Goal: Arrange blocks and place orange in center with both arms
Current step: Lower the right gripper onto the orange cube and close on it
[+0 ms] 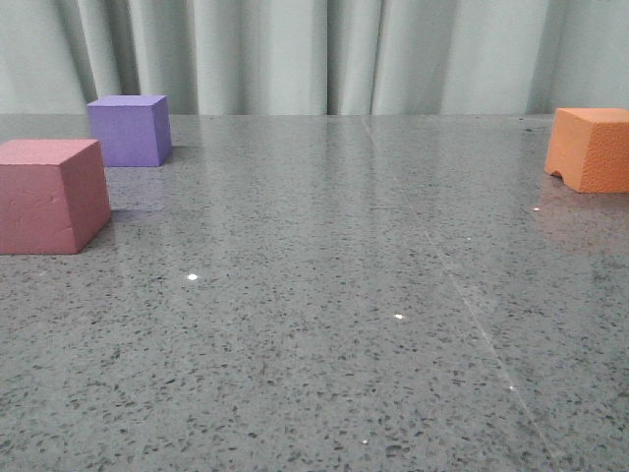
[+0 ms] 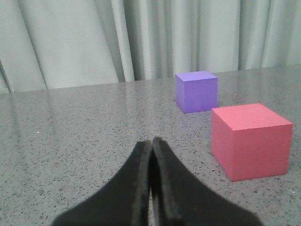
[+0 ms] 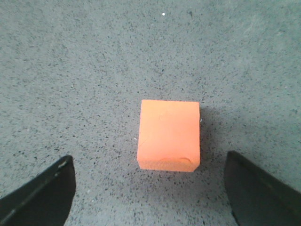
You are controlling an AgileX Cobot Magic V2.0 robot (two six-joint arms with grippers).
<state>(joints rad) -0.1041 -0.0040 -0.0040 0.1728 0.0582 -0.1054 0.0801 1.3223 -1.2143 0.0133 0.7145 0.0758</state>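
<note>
The orange cube (image 1: pixel 592 147) sits at the far right of the grey table, its notch at the lower edge. In the right wrist view it (image 3: pixel 169 134) lies below and ahead of my right gripper (image 3: pixel 148 162), which hangs above it with its fingers (image 3: pixel 44 188) wide open and nothing between them. The pink-red cube (image 1: pixel 49 194) stands at the left edge and the purple cube (image 1: pixel 130 129) behind it. My left gripper (image 2: pixel 151 143) is shut on nothing, low over the table, with the pink-red cube (image 2: pixel 249 140) beside it and the purple cube (image 2: pixel 196 91) farther off. No gripper shows in the front view.
A pale green curtain (image 1: pixel 314 54) closes off the table's far edge. The speckled grey tabletop (image 1: pixel 324 295) stretches between the left pair of cubes and the orange one.
</note>
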